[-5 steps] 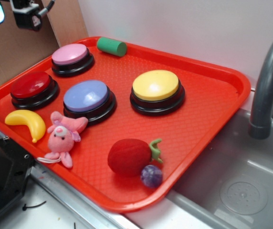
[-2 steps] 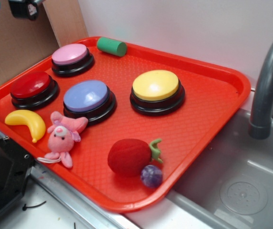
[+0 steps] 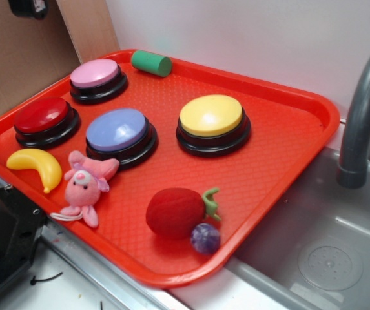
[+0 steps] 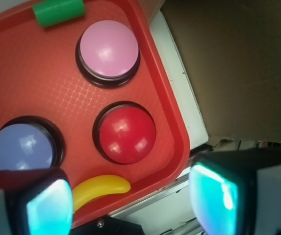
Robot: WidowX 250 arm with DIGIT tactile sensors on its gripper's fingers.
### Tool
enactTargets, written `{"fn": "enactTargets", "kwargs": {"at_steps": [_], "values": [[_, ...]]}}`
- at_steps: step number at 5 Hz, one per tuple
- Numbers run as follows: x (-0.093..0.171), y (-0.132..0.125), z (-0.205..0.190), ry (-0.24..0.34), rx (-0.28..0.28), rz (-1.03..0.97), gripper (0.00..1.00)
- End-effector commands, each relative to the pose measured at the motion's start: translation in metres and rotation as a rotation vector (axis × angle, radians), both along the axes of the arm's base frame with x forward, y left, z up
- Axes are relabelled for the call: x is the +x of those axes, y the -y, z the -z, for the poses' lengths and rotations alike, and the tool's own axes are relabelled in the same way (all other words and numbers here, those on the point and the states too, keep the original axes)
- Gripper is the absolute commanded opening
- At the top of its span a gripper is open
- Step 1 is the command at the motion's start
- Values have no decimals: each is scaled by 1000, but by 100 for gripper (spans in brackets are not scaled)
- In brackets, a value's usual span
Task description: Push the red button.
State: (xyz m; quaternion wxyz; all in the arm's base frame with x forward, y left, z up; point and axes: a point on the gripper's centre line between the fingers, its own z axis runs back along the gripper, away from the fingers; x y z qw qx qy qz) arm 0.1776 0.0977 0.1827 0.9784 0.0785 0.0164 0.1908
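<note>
The red button (image 3: 42, 116) sits on its black base at the left side of the red tray (image 3: 288, 148); the wrist view shows the red button (image 4: 127, 134) from above, near the tray's corner. My gripper (image 4: 130, 205) hangs high above the tray's edge, open, with nothing between its two glowing pads (image 4: 214, 198). In the exterior view only a sliver of the gripper (image 3: 7, 5) shows at the top left corner, well above the button and apart from it.
On the tray also stand a pink button (image 3: 96, 74), a blue button (image 3: 117, 130) and a yellow button (image 3: 212, 116). A green cylinder (image 3: 151, 62), yellow banana (image 3: 36, 166), pink plush (image 3: 84, 184), red strawberry toy (image 3: 177, 212) and purple ball (image 3: 205, 237) lie around. A sink (image 3: 327, 258) with faucet (image 3: 365, 110) is right.
My gripper has risen and drifted left, nearly leaving the top left corner of the exterior view. Nothing on the tray has moved.
</note>
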Motion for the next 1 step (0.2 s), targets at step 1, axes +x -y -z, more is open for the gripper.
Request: {"fn": "enactTargets", "kwargs": {"at_steps": [1], "values": [[-7,-2,-17,77,61,6,100]]}}
